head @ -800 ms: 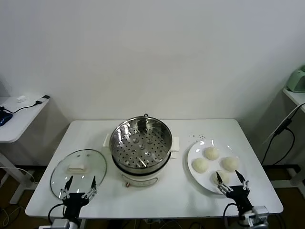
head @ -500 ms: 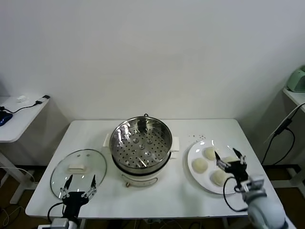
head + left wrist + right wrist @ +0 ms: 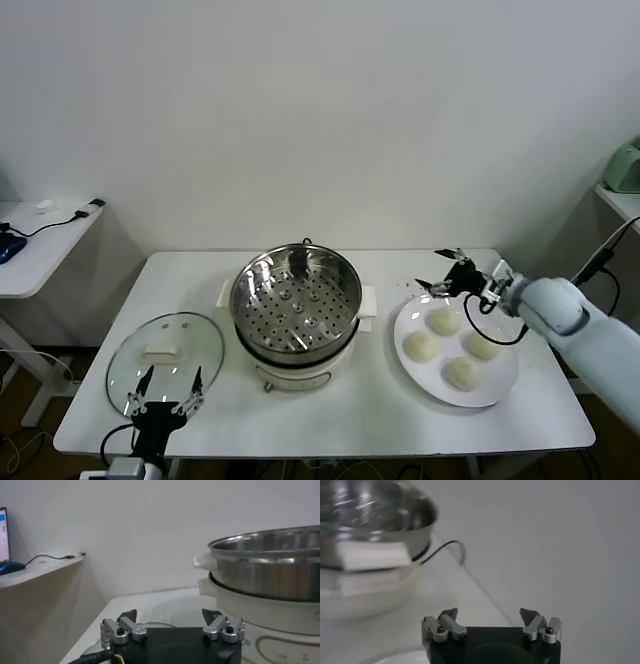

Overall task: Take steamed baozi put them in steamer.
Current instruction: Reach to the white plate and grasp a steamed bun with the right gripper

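Note:
Several cream-white steamed baozi lie on a white plate [image 3: 497,384] at the table's right; the nearest to my right gripper is the far one [image 3: 443,322]. The steel steamer [image 3: 297,298] with its perforated tray stands at the table's middle, with nothing in it. My right gripper [image 3: 430,270] hovers open over the plate's far left rim, between plate and steamer, holding nothing. Its wrist view shows the steamer [image 3: 370,527] ahead of the open right gripper [image 3: 489,615]. My left gripper [image 3: 168,384] waits open at the front left edge, with the steamer [image 3: 270,575] beside the left gripper [image 3: 170,617].
A round glass lid [image 3: 165,348] with a white handle lies flat, left of the steamer, just beyond the left gripper. A side table [image 3: 40,240] with cables stands at the left, and another [image 3: 622,200] with a green object at the right.
My right arm has swung up from the table's front right edge, across the plate, to its far left rim. The left arm, baozi and steamer have not moved.

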You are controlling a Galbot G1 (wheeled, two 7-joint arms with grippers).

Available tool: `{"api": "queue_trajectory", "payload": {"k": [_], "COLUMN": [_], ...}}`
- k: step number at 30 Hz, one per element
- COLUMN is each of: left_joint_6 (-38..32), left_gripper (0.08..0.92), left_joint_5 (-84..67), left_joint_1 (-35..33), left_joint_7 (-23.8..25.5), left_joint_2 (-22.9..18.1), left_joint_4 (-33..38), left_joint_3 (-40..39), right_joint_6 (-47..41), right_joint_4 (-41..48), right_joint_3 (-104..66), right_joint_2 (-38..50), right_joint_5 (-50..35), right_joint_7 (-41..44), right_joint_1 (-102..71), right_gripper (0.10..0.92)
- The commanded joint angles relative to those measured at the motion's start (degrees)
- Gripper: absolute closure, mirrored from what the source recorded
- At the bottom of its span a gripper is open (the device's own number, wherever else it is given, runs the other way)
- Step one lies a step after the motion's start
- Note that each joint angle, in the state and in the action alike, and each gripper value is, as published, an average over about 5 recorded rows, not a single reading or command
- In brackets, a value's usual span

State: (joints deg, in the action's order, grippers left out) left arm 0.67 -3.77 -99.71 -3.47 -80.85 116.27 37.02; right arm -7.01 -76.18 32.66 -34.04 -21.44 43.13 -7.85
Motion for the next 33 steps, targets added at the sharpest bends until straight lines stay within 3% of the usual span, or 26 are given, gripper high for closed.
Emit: {"api": "queue_trajectory", "payload": {"k": [1, 8, 22, 33], "left_joint_6": [-0.1, -0.4, -0.8, -0.8], "left_gripper": [0.177, 0.177, 0.177, 0.177], "left_joint_5": [0.1, 0.2, 0.0, 0.1], "left_joint_1": [-0.2, -0.5, -0.7, -0.2], "left_joint_7": [0.0, -0.2, -0.2, -0.3], "left_joint_2": [-0.2, -0.6, -0.9, -0.9], "left_joint_4": [0.0, -0.1, -0.7, -1.6], "left_joint_3": [-0.1, -0.1, 0.2, -0.2], "right_joint_6": [8.1, 6.7, -3.8, -5.4], "right_joint_4": [13.6, 16.7, 21.7, 25.8], "right_joint_3": [44.6, 57.1, 49.5, 43.4], "right_joint_2": [1.1, -7.1, -16.2, -18.6], "right_joint_5": [3.9, 5.6, 4.7, 7.3], "right_joint_7": [25.9, 25.4, 17.3, 14.7], "right_joint_1": [40.7, 45.8, 30.2, 23.1], "right_gripper": [0.202, 0.203, 0.203, 0.203]}}
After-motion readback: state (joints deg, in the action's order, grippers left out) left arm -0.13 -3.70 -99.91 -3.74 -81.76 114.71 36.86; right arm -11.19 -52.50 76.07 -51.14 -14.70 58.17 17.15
